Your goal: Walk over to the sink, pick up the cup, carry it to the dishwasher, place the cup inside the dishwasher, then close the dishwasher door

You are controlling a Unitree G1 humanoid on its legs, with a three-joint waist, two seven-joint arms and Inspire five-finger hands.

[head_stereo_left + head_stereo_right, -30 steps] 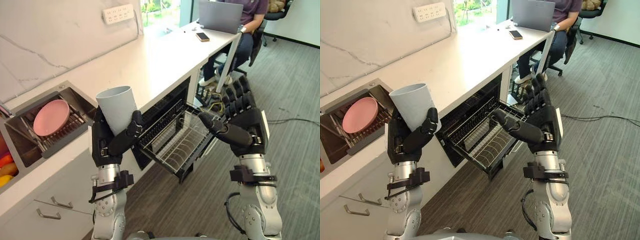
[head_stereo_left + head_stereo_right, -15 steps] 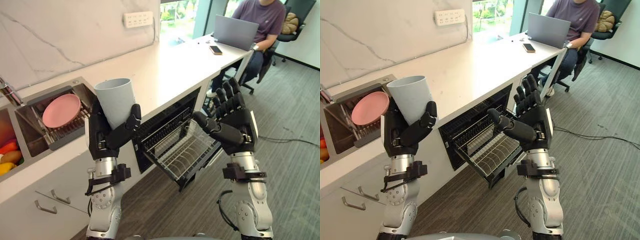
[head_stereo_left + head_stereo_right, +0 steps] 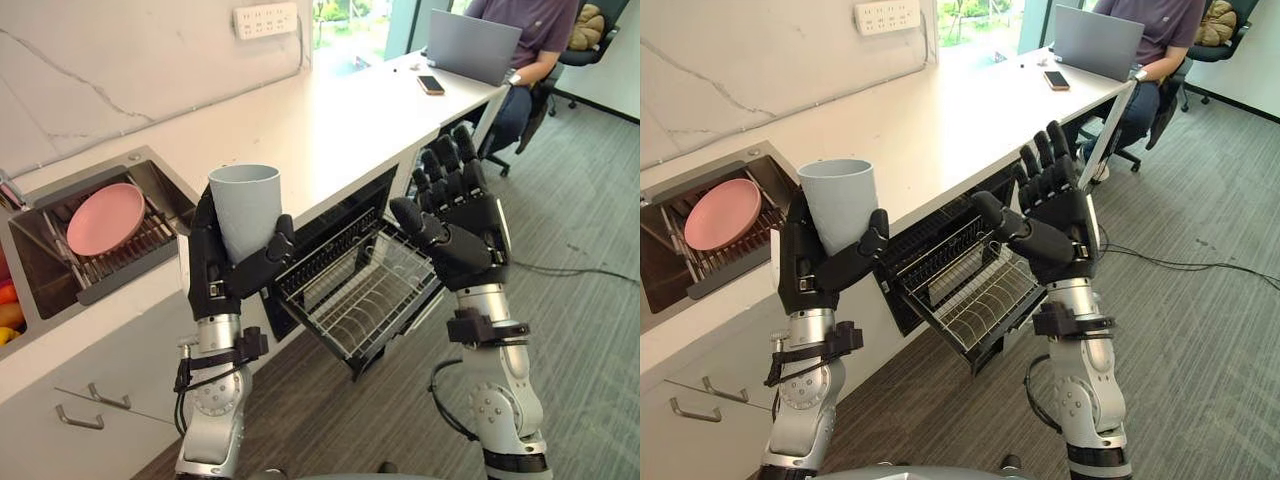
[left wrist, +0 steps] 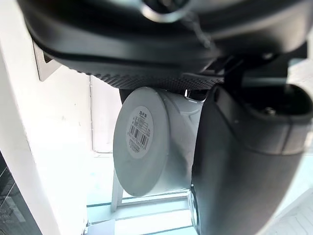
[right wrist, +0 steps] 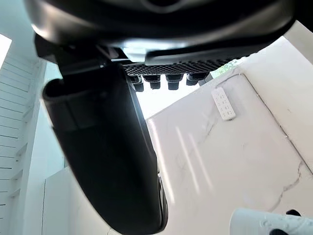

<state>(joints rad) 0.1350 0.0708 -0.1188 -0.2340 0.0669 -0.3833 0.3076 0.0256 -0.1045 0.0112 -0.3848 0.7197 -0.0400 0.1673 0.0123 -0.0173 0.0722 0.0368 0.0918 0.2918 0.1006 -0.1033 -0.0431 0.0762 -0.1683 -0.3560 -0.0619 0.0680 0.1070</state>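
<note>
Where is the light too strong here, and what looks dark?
Right wrist view: daylight past the right hand washes out white, the hand a dark silhouette. Left wrist view: cup evenly lit, left hand dark. Left eye view: window glare whitens the countertop.

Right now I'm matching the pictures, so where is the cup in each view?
Left eye: cup left of centre, in left hand.
Right eye: same, nearer the left edge.
Left wrist: its base, close up.
Right wrist: a sliver past right hand.
Shared landmark: wall socket strip.
</note>
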